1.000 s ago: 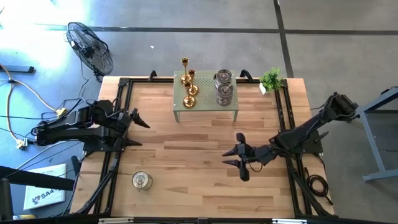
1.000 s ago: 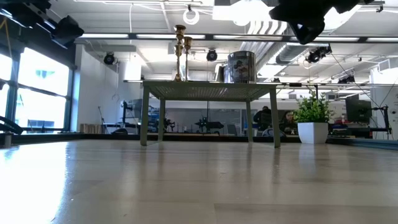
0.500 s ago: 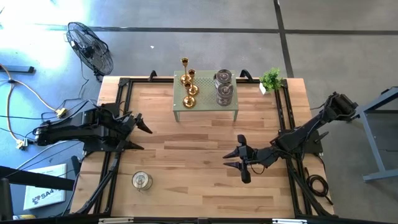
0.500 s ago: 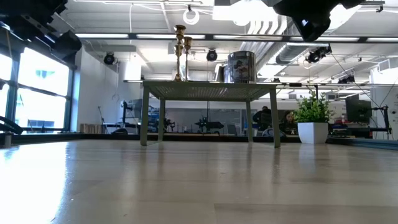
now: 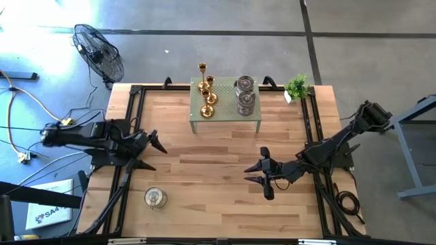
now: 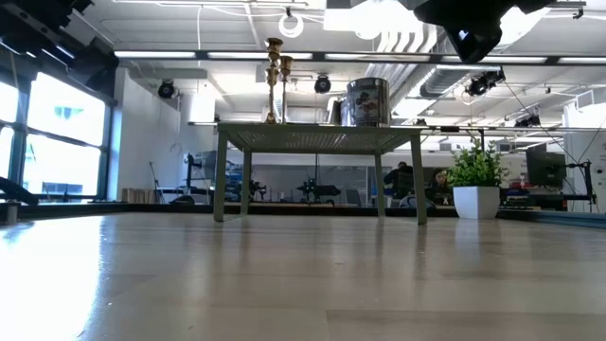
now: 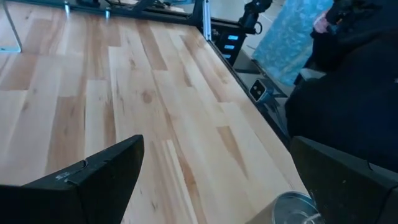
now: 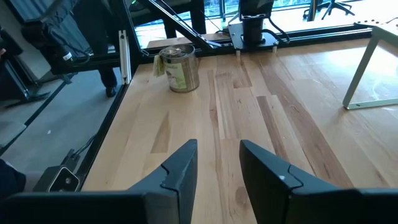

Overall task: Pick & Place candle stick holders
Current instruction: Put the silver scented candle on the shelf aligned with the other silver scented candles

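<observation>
A low green-grey stand (image 5: 225, 121) at the table's far middle carries three gold candle stick holders (image 5: 207, 88) and two silver-grey ones (image 5: 245, 95). They also show in the low view as gold holders (image 6: 276, 80) and a silver holder (image 6: 367, 101). One more silver holder (image 5: 155, 197) stands upright on the wood at the near left, also seen as silver holder (image 8: 179, 68) and silver holder (image 7: 297, 209). My left gripper (image 5: 158, 160) hangs wide open at the table's left, farther from the near edge than that holder. My right gripper (image 5: 246, 173) hovers right of centre, its fingers slightly apart around nothing.
A small green potted plant (image 5: 296, 86) stands at the far right corner, right of the stand. Black rails (image 5: 129, 122) run along the table's left and right sides. Bare wood lies between the two grippers. A fan (image 5: 99, 51) stands on the floor beyond the table's far left.
My left gripper has swung toward the table's near edge and sunk a little, and has stayed wide open. My right arm has kept still. No holder has moved.
</observation>
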`<state>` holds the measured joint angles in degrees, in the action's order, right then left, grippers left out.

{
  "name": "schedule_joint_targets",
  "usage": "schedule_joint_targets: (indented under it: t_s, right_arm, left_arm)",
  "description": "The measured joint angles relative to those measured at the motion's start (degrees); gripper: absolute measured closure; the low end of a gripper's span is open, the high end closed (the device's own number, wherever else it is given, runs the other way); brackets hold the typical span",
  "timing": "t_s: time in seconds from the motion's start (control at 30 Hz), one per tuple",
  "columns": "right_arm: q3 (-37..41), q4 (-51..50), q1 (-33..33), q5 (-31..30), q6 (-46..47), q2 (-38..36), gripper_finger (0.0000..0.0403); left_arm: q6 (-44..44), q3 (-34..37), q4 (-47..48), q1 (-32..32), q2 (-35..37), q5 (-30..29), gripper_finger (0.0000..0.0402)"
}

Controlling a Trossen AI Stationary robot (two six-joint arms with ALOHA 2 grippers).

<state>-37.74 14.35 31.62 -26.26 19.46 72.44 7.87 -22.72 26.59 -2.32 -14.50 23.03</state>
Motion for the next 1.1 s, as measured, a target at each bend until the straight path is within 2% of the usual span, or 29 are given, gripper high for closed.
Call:
schedule_joint_targets:
  t_s: [0.27,0.43,0.57,0.67,0.8,1.1]
  right_arm:
    - [0.0,0.0,0.0,0.0,0.0,0.0,0.0288]
    - [0.0,0.1,0.7,-0.3,1.1,0.0,0.0288]
    - [0.0,0.1,2.2,-0.9,1.1,0.0,0.0288]
    - [0.0,0.1,3.2,-2.5,1.3,0.0,0.0288]
    - [0.0,0.1,4.1,-3.5,1.5,0.0,0.0288]
    - [0.0,0.2,5.2,-4.6,2.6,0.0,0.0288]
  left_arm:
    - [2.1,0.0,-3.6,-15.9,-1.8,-14.3,0.0002]
    - [4.8,0.0,-4.1,-23.9,-6.9,-25.5,0.0002]
    - [7.7,0.0,-4.3,-28.3,-12.3,-30.1,0.0002]
    - [9.0,0.0,-5.5,-30.7,-16.3,-29.5,0.0002]
    - [9.0,0.0,-6.5,-33.6,-19.5,-24.6,0.0002]
    - [9.6,0.0,-2.4,-37.7,-20.2,-17.1,0.0002]
